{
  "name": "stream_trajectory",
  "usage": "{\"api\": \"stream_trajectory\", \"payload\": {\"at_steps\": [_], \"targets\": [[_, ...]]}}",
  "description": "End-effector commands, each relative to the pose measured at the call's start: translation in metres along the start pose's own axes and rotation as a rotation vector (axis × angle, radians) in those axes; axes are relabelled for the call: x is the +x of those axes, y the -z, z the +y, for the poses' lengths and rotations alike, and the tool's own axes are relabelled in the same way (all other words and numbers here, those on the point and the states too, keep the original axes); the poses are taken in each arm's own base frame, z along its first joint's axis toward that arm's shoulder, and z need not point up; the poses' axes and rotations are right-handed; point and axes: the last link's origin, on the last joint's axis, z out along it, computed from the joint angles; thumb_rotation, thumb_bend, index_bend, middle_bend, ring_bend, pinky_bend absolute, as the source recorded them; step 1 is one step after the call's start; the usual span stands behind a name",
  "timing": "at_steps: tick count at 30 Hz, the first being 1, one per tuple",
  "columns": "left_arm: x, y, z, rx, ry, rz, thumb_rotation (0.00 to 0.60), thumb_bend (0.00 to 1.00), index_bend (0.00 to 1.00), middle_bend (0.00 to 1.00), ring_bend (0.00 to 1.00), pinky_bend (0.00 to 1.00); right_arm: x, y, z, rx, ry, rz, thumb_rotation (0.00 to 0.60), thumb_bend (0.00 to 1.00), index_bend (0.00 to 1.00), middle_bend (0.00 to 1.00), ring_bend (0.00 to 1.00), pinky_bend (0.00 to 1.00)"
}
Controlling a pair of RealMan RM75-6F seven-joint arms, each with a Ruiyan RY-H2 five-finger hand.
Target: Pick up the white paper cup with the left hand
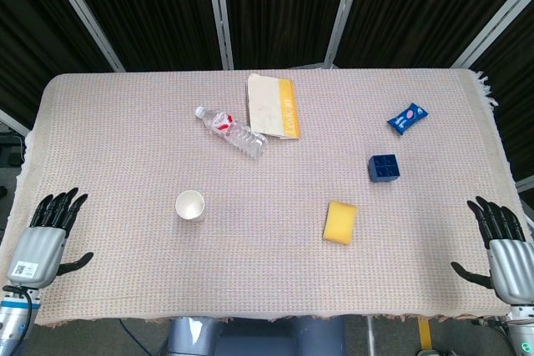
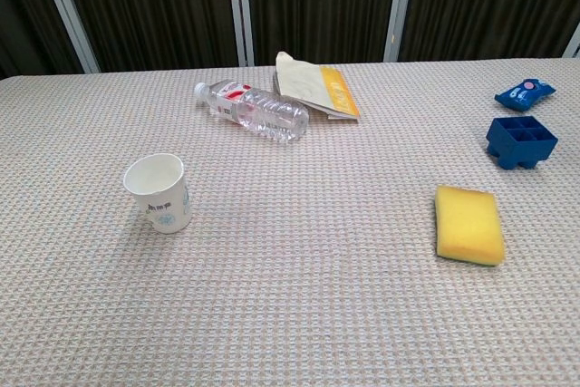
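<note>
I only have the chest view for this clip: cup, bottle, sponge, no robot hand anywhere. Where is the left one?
Observer: The head view shows the left robot hand at the table's near left corner, fingers spread, holding nothing.
Operator: Is it close to the paper cup?
Observer: No, the paper cup stands well to its right, untouched.
Operator: And the other one?
Observer: The right robot hand sits open at the near right corner.
</note>
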Motion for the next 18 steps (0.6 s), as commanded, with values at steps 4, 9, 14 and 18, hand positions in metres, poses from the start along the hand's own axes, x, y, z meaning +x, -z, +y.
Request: {"api": "stream_trajectory", "payload": {"at_steps": [4, 9, 14, 18], "targets": [[0.0, -0.034, 0.014, -0.043, 0.015, -0.068, 0.6, 0.09, 0.0, 0.0, 0.0, 0.0, 0.0, 0.001, -0.001, 0.001, -0.003, 0.003, 0.6, 0.05, 0.0, 0.0, 0.0, 0.0], [0.006, -0.067, 0.039, -0.101, 0.008, -0.112, 0.6, 0.09, 0.0, 0.0, 0.0, 0.0, 0.002, 0.001, 0.0, -0.001, -0.008, 0.005, 0.6, 0.05, 0.0, 0.0, 0.0, 0.0], [0.005, -0.093, 0.066, -0.129, 0.008, -0.16, 0.6, 0.09, 0.06, 0.0, 0.0, 0.0, 0.002, 0.001, 0.0, -0.001, -0.008, 0.002, 0.6, 0.05, 0.0, 0.0, 0.0, 0.0], [0.004, -0.11, 0.087, -0.147, -0.006, -0.19, 0.6, 0.09, 0.14, 0.0, 0.0, 0.0, 0.002, 0.0, 0.002, -0.004, -0.014, 0.002, 0.6, 0.05, 0.0, 0.0, 0.0, 0.0]]}}
